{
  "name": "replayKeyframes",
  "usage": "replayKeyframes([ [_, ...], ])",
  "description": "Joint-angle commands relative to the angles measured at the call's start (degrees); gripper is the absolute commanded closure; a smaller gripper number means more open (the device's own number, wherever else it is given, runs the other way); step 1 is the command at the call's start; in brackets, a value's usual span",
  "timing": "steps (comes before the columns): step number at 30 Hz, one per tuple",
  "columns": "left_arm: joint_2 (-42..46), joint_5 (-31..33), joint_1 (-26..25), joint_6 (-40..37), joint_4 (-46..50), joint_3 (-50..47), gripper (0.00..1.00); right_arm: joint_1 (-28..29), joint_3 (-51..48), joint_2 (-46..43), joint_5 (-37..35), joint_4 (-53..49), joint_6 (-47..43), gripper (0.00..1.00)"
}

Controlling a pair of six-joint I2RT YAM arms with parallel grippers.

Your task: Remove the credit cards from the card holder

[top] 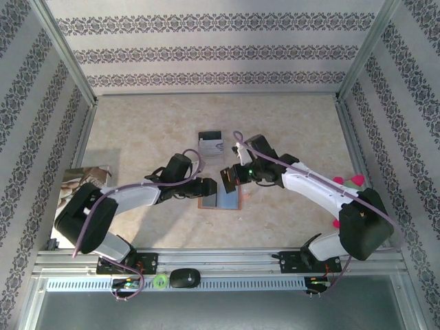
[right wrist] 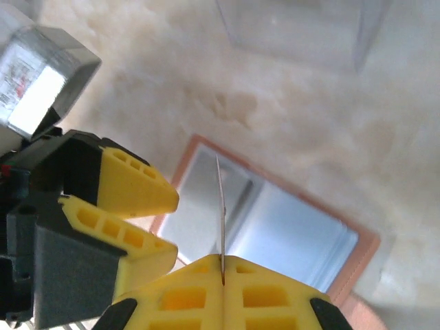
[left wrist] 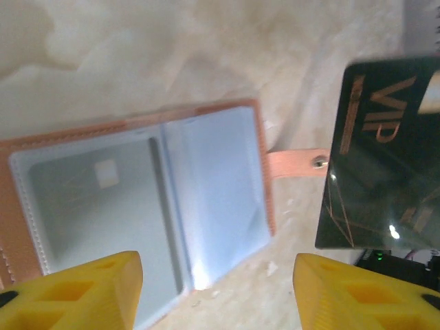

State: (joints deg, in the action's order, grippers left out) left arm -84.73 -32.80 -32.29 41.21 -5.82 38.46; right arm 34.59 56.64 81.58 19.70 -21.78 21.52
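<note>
The right gripper [right wrist: 221, 265] has its yellow fingers pressed together on the top edge of a black card [left wrist: 385, 151], which it holds upright above the table [top: 137, 130]. The left gripper [left wrist: 217, 269] hangs just beside it, with its jaws apart and nothing between them. The card holder [left wrist: 137, 199] lies open and flat on the table, under both grippers, with its blue-grey inner panels facing up. A clear plastic case [top: 211, 144] lies a little farther back, apart from the card holder. The holder's small strap [left wrist: 295, 163] sticks out from one side towards the black card.
</note>
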Motion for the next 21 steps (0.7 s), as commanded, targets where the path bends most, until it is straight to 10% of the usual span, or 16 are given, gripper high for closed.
replayKeyframes([
  [1,5.2,2.3,2.5,-0.9,3.5,-1.0,0.36,-0.6,7.7,0.4,-3.7,-5.2,-10.3,1.0],
  [8,14.7,4.4,7.6,-2.5,10.6,-3.0,0.27,-0.7,23.0,7.5,-5.7,-9.8,-29.4,1.0],
  [13,18.7,6.2,9.2,-3.9,16.1,-3.3,0.0,-0.5,37.0,17.2,-6.9,-18.7,-43.2,1.0],
  [21,20.7,8.9,12.7,-5.3,21.4,-2.5,0.0,-0.4,58.9,33.7,-12.8,-27.5,-57.7,1.0],
])
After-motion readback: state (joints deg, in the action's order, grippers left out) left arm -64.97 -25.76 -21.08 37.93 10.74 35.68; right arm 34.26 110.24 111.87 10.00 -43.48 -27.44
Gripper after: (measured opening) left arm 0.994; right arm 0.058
